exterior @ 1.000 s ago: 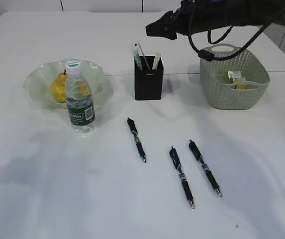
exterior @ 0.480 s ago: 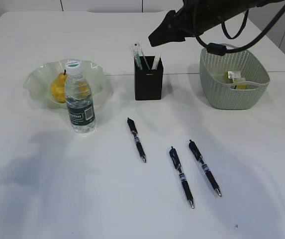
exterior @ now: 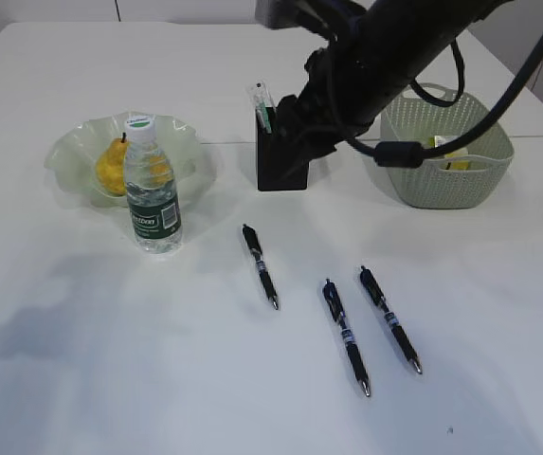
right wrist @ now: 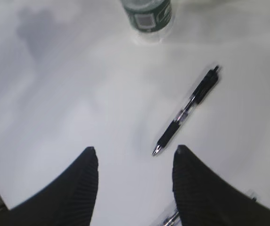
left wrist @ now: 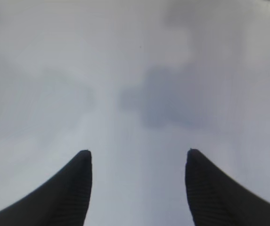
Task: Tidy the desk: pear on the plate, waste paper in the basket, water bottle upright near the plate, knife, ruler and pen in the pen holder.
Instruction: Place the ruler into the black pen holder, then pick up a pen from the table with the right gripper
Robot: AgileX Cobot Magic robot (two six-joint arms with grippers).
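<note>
While above pen, gripper agape, empty

The exterior camera looks down at a slant across the white tabletop from its near edge, facing the far side; my left wrist camera points straight down at bare table from close by, my two dark left fingertips framing the bottom; my right wrist camera also looks down from higher up, past my right fingertips; it shares with the exterior view the black click pen and the base of the clear green-labelled water bottle.
</note>
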